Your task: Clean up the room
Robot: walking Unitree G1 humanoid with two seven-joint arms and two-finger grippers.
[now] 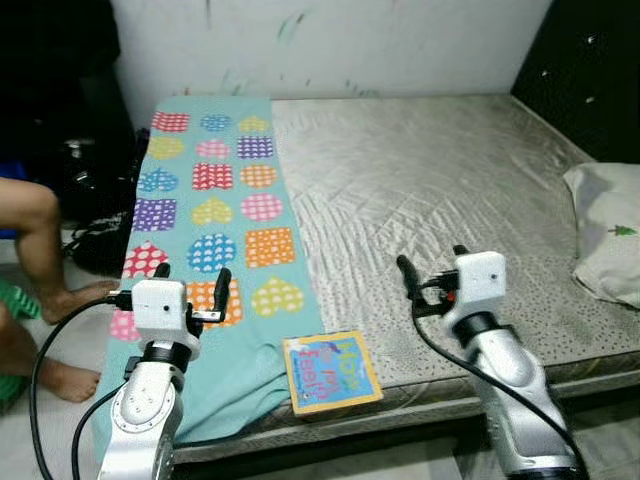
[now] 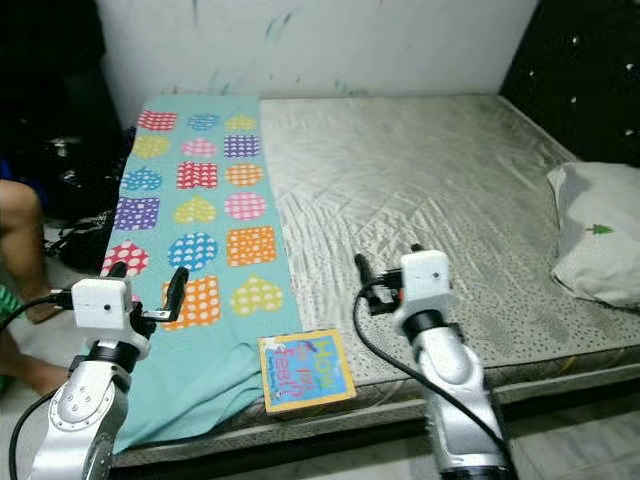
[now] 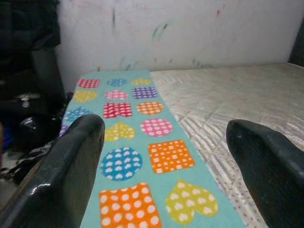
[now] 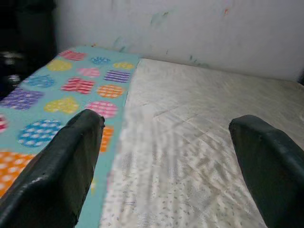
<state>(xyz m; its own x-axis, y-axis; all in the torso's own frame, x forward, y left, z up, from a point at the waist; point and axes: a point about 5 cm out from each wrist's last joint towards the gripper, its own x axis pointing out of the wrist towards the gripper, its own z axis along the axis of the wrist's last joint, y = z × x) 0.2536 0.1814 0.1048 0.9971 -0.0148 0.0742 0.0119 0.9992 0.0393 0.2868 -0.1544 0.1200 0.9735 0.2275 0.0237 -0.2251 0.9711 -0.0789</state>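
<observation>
A colourful children's book (image 1: 331, 372) lies flat at the front edge of the bed, half on the teal blanket (image 1: 215, 200) with dotted hearts and shapes that covers the bed's left strip. My left gripper (image 1: 190, 278) hovers open over the blanket's front part, left of the book. In its own wrist view the left gripper (image 3: 164, 126) holds nothing. My right gripper (image 1: 432, 262) is open above the bare grey mattress (image 1: 440, 170), to the right of the book and a little beyond it. Its fingers (image 4: 61, 166) frame the blanket's edge and the mattress.
A white pillow (image 1: 605, 240) lies at the bed's right edge. A person's bare legs (image 1: 35, 250) are on the floor at the left, near dark bags (image 1: 85, 170). A white wall (image 1: 330, 40) runs behind the bed, and a dark panel (image 1: 590, 70) stands at the right.
</observation>
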